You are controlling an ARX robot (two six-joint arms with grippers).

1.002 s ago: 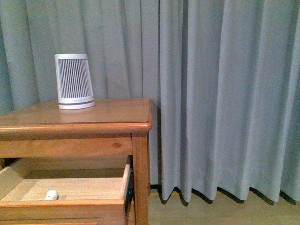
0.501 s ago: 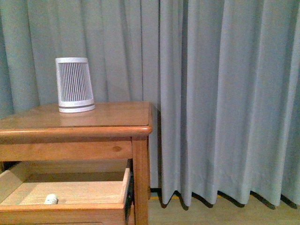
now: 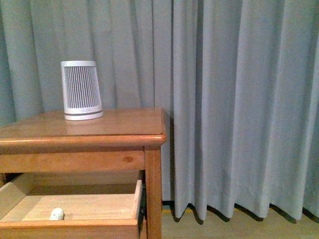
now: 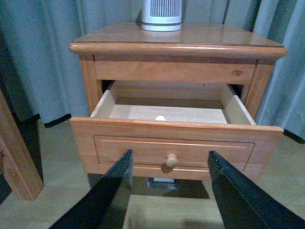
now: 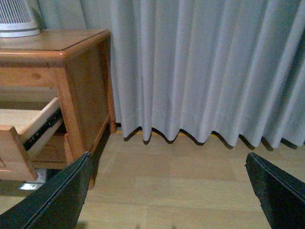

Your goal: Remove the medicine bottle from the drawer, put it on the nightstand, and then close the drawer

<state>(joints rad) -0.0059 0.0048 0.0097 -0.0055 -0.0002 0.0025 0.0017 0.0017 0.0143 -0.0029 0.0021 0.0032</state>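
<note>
Two pairs of jaws are shown spread apart and empty, the left pair held short of the pulled-out drawer [image 4: 176, 143]. The medicine bottle [image 4: 160, 118] is seen lying on the drawer floor, not yet lifted. Only a slatted device [image 4: 162, 14] is carried on the nightstand [image 4: 181, 50]; lifting, placing and closing are judged outstanding.

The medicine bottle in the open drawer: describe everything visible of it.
The small white plastic medicine bottle is a stubby cylinder, seemingly lying on its side on the pale wooden floor of the pulled-out orange-brown wooden drawer, close behind the front panel. In the left wrist view only a bit of white peeks over the drawer's front edge. Only the drawer floor touches it. No label or cap detail can be made out.
</note>
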